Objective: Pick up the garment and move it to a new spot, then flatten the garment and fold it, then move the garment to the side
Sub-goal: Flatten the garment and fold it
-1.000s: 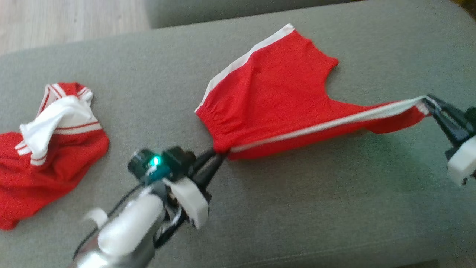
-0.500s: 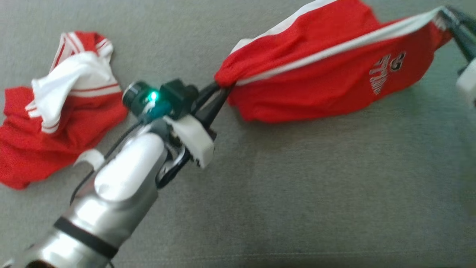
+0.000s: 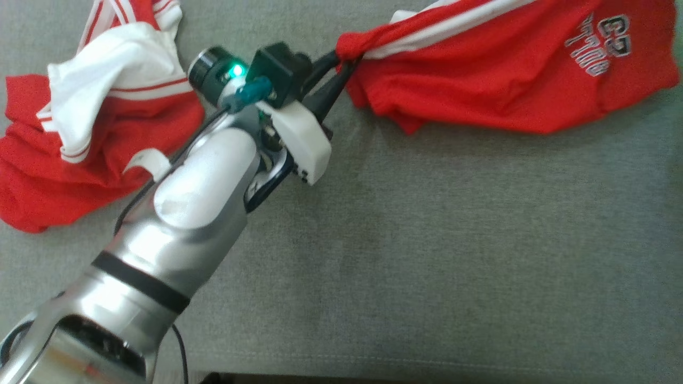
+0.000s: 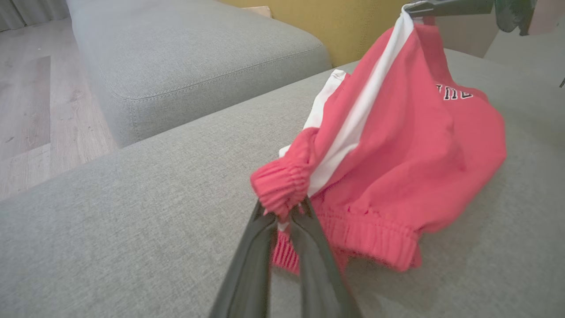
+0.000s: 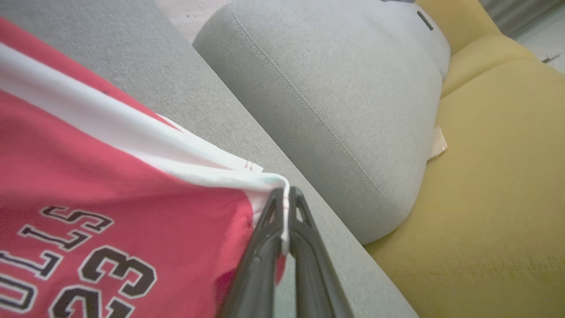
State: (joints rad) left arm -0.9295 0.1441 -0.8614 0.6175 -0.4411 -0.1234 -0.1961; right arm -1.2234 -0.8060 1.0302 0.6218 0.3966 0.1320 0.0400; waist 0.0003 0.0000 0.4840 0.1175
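Observation:
The garment (image 3: pixel 507 80) is a pair of red shorts with a white side stripe and black-and-white lettering. It hangs stretched between my two grippers above the grey cushion (image 3: pixel 427 240). My left gripper (image 3: pixel 344 56) is shut on the bunched elastic waistband; in the left wrist view the gripper (image 4: pixel 284 214) pinches that red band, and the garment (image 4: pixel 397 145) sags down to the cushion. My right gripper (image 5: pixel 286 194) is shut on the white-striped hem of the garment (image 5: pixel 88 176). The right gripper (image 4: pixel 410 9) also appears at the top of the left wrist view.
A second red and white garment (image 3: pixel 96 106) lies crumpled at the left of the cushion, close to my left forearm. Another grey cushion (image 4: pixel 198 57) and wooden floor (image 4: pixel 26 101) lie beyond. A yellow seat (image 5: pixel 499 198) sits to the right.
The head camera has tilted, so the whole picture has shifted. The shorts have turned over, so the lettered side now faces up. Both grips have held.

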